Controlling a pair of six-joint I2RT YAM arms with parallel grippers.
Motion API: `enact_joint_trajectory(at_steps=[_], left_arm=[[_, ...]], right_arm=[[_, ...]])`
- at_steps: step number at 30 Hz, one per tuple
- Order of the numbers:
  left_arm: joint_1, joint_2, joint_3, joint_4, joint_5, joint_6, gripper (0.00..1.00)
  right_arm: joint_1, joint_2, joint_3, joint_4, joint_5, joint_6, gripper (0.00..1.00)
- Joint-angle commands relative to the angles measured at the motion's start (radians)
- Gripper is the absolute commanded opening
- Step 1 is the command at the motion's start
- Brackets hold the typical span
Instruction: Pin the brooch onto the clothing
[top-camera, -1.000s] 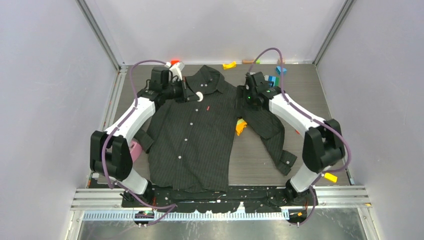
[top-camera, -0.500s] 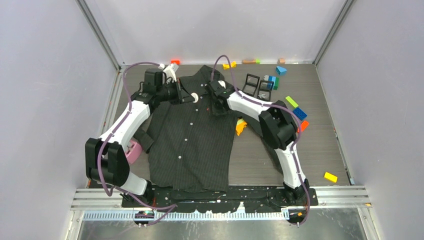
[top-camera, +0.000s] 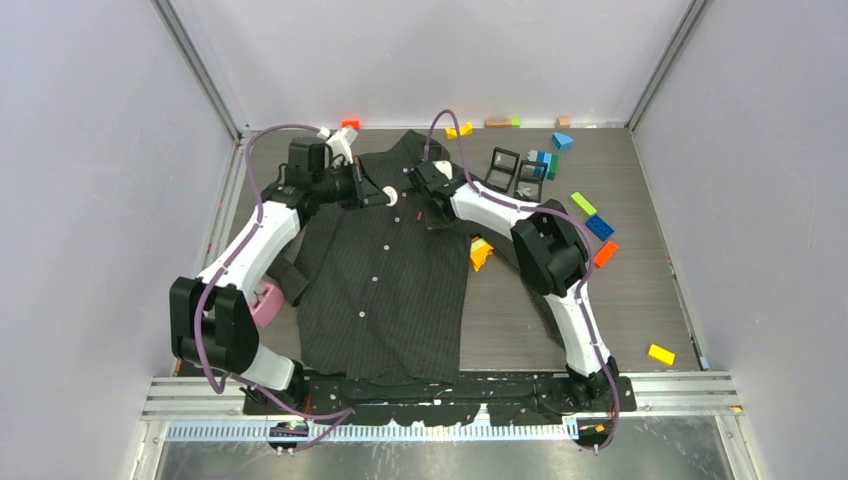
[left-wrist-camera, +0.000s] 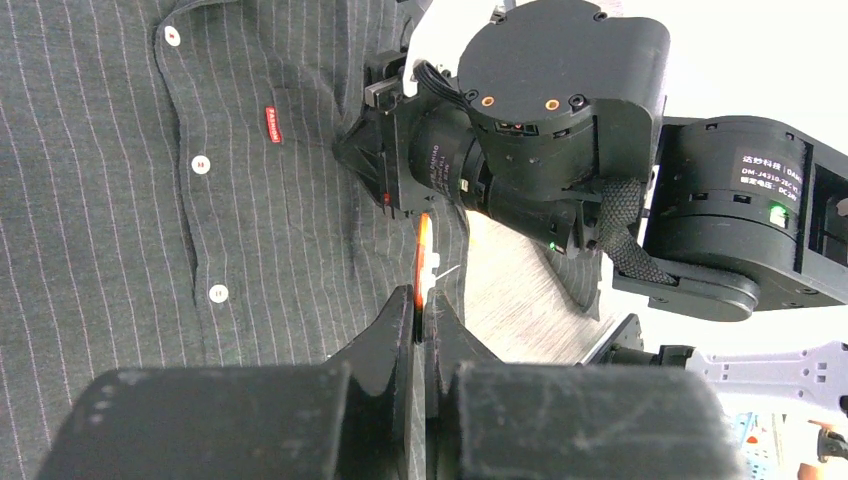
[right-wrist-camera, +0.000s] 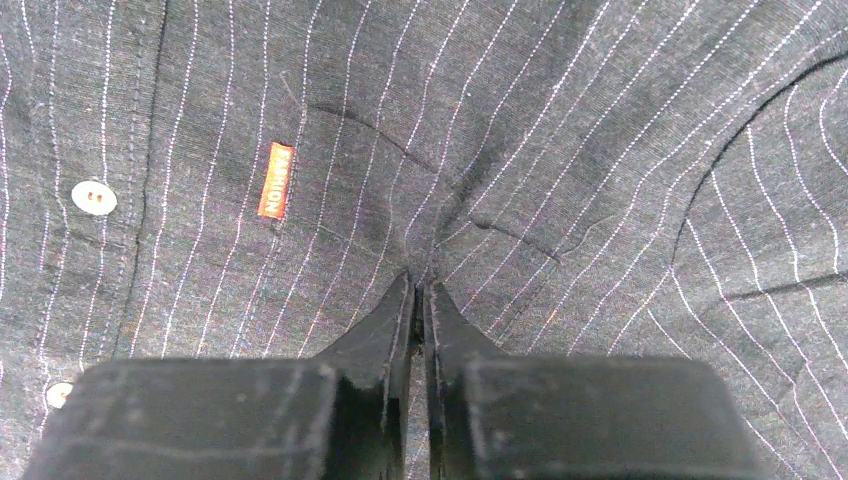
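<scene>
1. In the upper middle of the top view, the shirt (top-camera: 385, 290) lies flat and front-up on the table (top-camera: 640, 300). Its collar points toward the top of the frame, and both grippers meet over the chest just below the collar.
2. At the bottom centre of the left wrist view, the left gripper (left-wrist-camera: 420, 318) has its fingers pressed together on the brooch (left-wrist-camera: 425, 245). The brooch shows edge-on as a thin white-and-orange disc reaching past the fingertips. Its pin is too small to make out.
3. At the bottom centre of the right wrist view, the right gripper (right-wrist-camera: 420, 300) is clamped on a small ridge of striped cloth. The ridge sits to the right of the red tag (right-wrist-camera: 275, 180) and a white button (right-wrist-camera: 94, 197), and creases fan upward from the pinch.
4. The step in hand looks like bringing the brooch to that raised ridge. I cannot tell whether the disc already touches the cloth.
5. To do it well, the right gripper should hold the ridge lifted and taut, so the pin catches only the top layer and the cloth does not slide away.
6. The brooch should travel in line with its own flat plane, straight at the ridge and slowly. An edge grip this thin probably lets the disc twist under any sideways push.
7. The right gripper's body fills the upper right of the left wrist view, very near the brooch. A collision is the likely hazard, so small corrections are safer than large swings.
8. The left gripper should let go only once the brooch hangs from the cloth unaided.
</scene>
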Motion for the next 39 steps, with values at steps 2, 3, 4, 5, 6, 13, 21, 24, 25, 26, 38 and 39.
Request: enact_joint_trajectory(at_steps=[2,3,4,5,6,13,21,24,25,26,38,39], left_arm=[[0.005,-0.016,0.008,0.023,0.035,-0.008,0.0],[0.005,-0.014,0.008,0.024,0.037,-0.009,0.0],[0.005,-0.013,0.007,0.025,0.037,-0.008,0.0],[0.005,-0.014,0.007,0.025,0.033,-0.008,0.0],[0.005,-0.012,0.005,0.026,0.027,-0.007,0.0],[0.002,0.012,-0.016,0.04,-0.022,-0.008,0.0],[-0.081,0.001,-0.116,0.186,-0.223,-0.055,0.0],[-0.119,0.029,-0.148,0.264,-0.255,-0.052,0.0],[-0.134,0.045,-0.143,0.267,-0.269,-0.029,0.0],[-0.15,0.058,-0.137,0.26,-0.296,0.001,0.0],[-0.368,0.205,-0.028,0.234,-0.566,0.267,0.0],[-0.381,0.218,-0.017,0.231,-0.592,0.287,0.0]], right_arm=[[-0.004,0.01,-0.011,0.009,0.018,0.005,0.03],[-0.003,0.005,-0.014,0.014,0.016,0.007,0.01],[-0.003,-0.005,-0.019,0.017,0.012,0.007,0.01],[-0.003,-0.016,-0.021,0.024,0.008,0.008,0.01],[-0.003,-0.021,-0.024,0.027,0.006,0.008,0.01],[-0.002,-0.111,-0.037,0.026,-0.004,0.001,0.32],[-0.002,-0.237,-0.157,0.034,0.01,0.034,0.51],[-0.002,-0.314,-0.207,0.033,0.056,0.039,0.56],[-0.002,-0.331,-0.234,0.033,0.067,0.039,0.57],[-0.002,-0.371,-0.249,0.032,0.088,0.04,0.58],[-0.003,-0.759,-0.578,0.114,0.225,0.08,0.6],[-0.003,-0.782,-0.594,0.122,0.232,0.082,0.61]])
